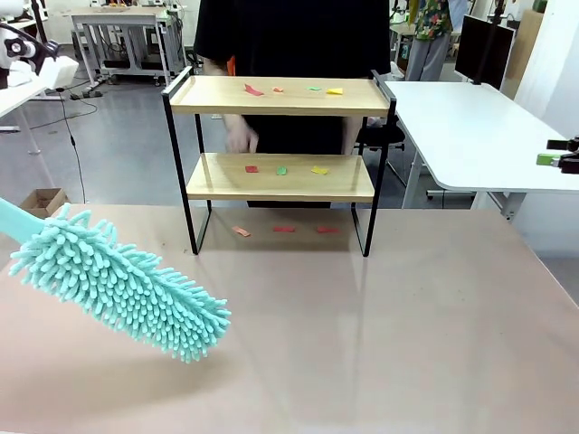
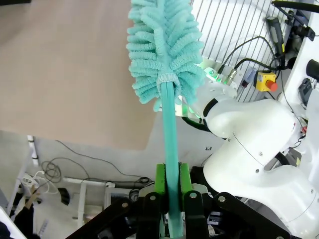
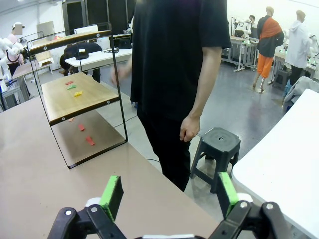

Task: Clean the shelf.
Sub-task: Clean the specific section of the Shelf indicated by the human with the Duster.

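Fluffy teal microfibre duster (image 1: 118, 280) is hanging well above the near left of the large beige bench (image 1: 407, 344), its long axis slanting from the left edge toward the bench's middle, with the left gripper's (image 2: 172, 180) green-padded fingers (image 2: 160, 181) clenching its flat handle. Ahead and to the right of its tip, well apart, the small two-tier shelf (image 1: 208, 93) of light wooden boards in a thin black frame is standing upright, carrying coloured paper scraps (image 1: 292, 89) on both boards. Off to the side the right gripper (image 3: 169, 191) is hovering released and empty, so the left arm looks placed to sweep.
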Tool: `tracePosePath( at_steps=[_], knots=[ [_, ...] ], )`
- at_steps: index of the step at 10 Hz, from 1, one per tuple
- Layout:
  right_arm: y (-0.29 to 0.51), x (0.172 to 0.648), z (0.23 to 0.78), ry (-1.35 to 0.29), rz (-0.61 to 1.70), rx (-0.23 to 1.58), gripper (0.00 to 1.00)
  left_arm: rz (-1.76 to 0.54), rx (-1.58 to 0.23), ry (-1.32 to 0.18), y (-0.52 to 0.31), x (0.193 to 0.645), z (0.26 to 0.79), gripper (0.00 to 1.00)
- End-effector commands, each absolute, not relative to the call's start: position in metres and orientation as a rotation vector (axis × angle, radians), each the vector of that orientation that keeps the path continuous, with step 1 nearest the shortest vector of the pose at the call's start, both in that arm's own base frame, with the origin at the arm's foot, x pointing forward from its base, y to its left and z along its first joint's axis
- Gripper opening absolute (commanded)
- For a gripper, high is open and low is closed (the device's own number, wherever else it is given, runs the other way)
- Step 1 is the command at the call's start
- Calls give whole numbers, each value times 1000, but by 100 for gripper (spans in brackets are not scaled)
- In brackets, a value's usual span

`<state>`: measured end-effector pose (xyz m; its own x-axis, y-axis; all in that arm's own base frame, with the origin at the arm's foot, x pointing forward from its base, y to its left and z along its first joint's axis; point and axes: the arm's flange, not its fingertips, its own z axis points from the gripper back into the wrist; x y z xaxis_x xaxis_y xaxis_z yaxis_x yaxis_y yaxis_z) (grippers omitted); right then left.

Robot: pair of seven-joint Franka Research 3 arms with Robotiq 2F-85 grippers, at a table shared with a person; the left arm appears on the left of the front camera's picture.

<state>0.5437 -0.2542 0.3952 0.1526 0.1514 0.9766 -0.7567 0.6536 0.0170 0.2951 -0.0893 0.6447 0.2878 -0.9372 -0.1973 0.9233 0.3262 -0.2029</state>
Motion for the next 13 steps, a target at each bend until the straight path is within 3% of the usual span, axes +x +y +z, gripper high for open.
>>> tracePosePath(
  at_steps=[1,13],
  knots=[
    [-253,544,397,-1257,715,591,100,-1234,-56,303,-88,292,646,13],
    [-253,544,397,-1257,715,591,100,-1234,-56,303,-88,292,646,13]
  ],
)
